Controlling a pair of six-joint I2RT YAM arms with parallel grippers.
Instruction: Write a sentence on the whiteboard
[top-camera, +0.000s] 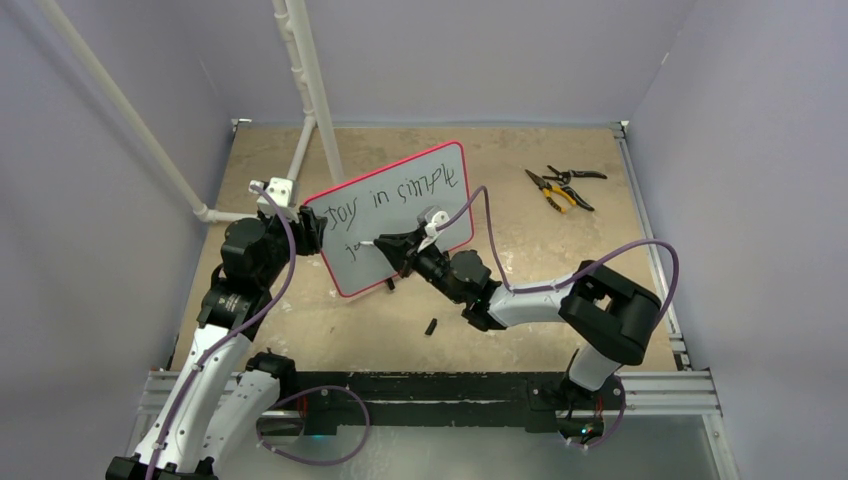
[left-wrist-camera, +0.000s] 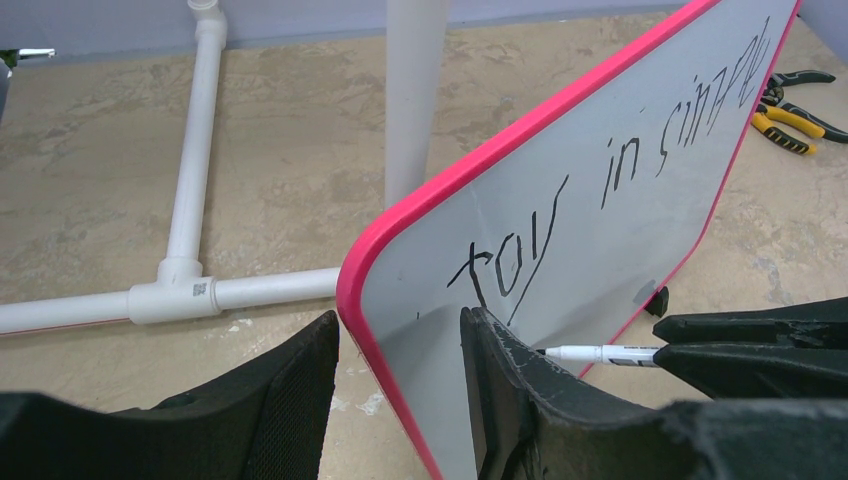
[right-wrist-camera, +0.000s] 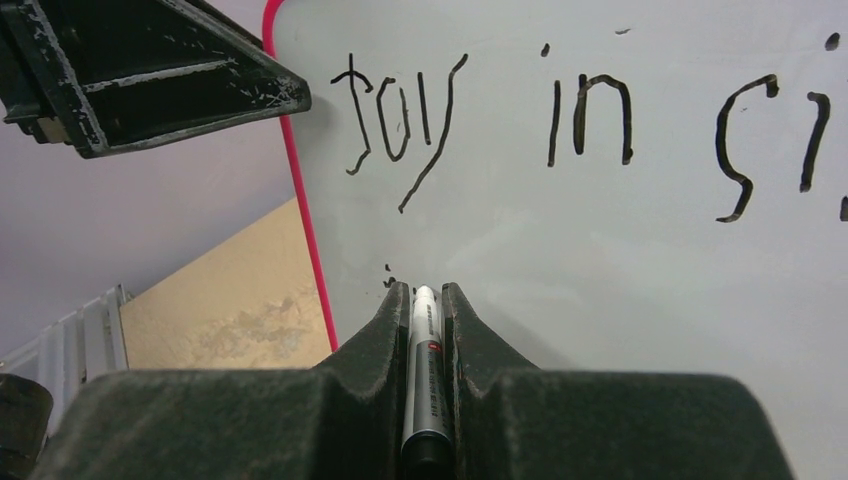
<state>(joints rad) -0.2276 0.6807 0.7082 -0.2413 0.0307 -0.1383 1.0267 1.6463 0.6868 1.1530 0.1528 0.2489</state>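
Observation:
The whiteboard (top-camera: 400, 215), pale with a red-pink rim, stands tilted on the tan table. My left gripper (top-camera: 312, 228) is part open around its left edge; in the left wrist view its fingers (left-wrist-camera: 398, 318) straddle the rim of the whiteboard (left-wrist-camera: 620, 230). The sentence (top-camera: 405, 190) reads "Joy in simple" in black, with a short mark starting a second line below. My right gripper (right-wrist-camera: 427, 288) is shut on a white marker (right-wrist-camera: 425, 340). The marker's tip touches the whiteboard (right-wrist-camera: 600, 250) under "Joy" (right-wrist-camera: 400, 120), beside small black dots. The marker (left-wrist-camera: 600, 354) also shows in the left wrist view.
Yellow-handled pliers and black cutters (top-camera: 560, 187) lie at the far right of the table. A white pipe frame (top-camera: 310, 100) rises behind the board's left side. A small black cap (top-camera: 432, 326) lies on the table in front of the board.

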